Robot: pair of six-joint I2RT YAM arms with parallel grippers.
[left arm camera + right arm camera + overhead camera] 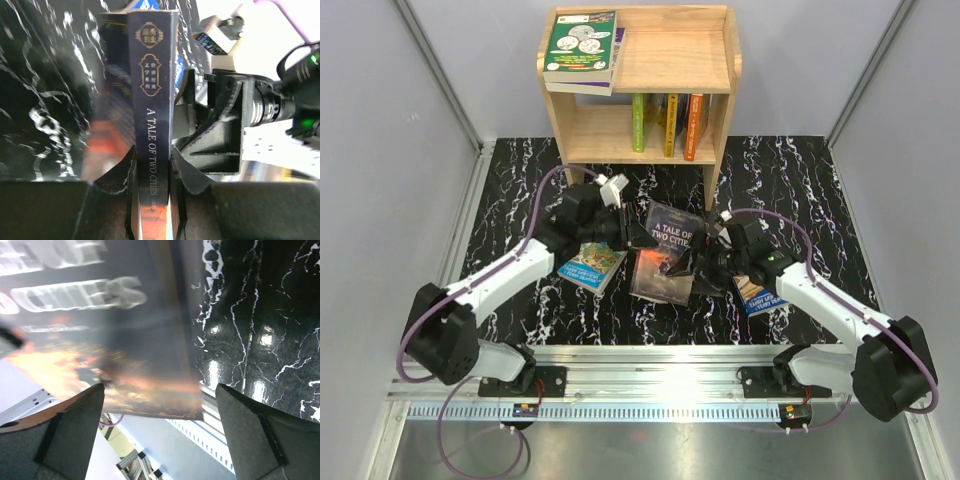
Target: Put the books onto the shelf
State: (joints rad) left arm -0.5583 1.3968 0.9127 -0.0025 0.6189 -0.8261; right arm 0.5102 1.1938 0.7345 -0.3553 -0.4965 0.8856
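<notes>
Left gripper: clamped on the spine of A Tale of Two Cities, one finger pressed against each cover.
Right gripper: jaws spread wide and gripping nothing; the book's front cover hung just ahead of its fingers, and contact could not be told.
Held book: in the middle of the black marbled table, between the two grippers and tilted with its cover facing up and toward the near edge.
Long axis: the spine ran straight out from the left fingers in the wrist view; from above, the book's length ran roughly near to far.
Direction to shelf: the wooden shelf stood at the far side, beyond the held book and well apart from it.
Nearer arm: the left, judged so because it alone had the book and the bare left half of the lower tier lay on its side.
On shelf top: two books, a green one stacked on a purple one.
On lower tier: three upright spines made out, green, yellow and orange.
Lying on table: two paperbacks, one under the left arm, one under the right arm.
Books off the shelf: three, counting the held one.
Next move, judged: carry the book away from the arms' bases, spine kept upright.
</notes>
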